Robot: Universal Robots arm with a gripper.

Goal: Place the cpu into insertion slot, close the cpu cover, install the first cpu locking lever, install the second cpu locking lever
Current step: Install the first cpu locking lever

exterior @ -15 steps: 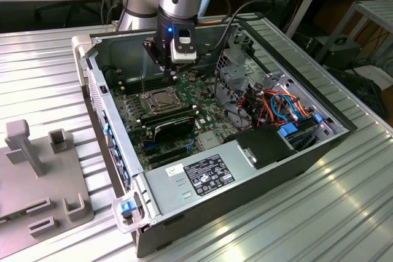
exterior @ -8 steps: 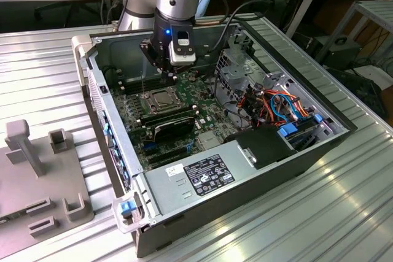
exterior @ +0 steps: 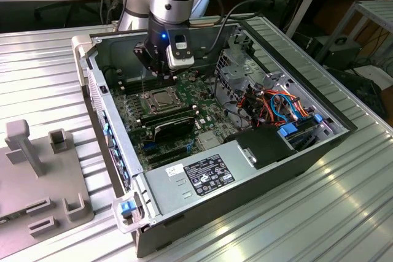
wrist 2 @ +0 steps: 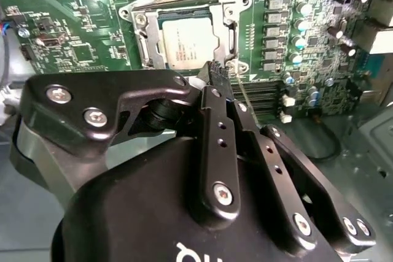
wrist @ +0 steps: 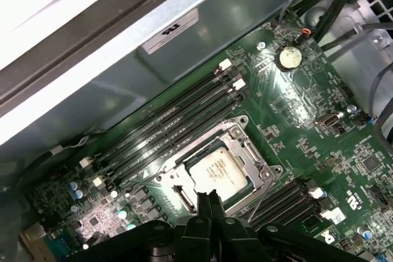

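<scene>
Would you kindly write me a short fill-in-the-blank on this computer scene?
The cpu is seated on a ___ circuit board. The cpu cover lies ___ over it. The gripper, at that cover's edge, is ___.
Missing: green; closed; shut.

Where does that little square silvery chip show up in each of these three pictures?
Exterior view: the small square silvery-tan chip lies on the green circuit board, under the black hand.
Second wrist view: the chip sits just beyond the hand's tips.
First wrist view: likewise.
Shared landmark: the square silver metal frame around it.
</scene>
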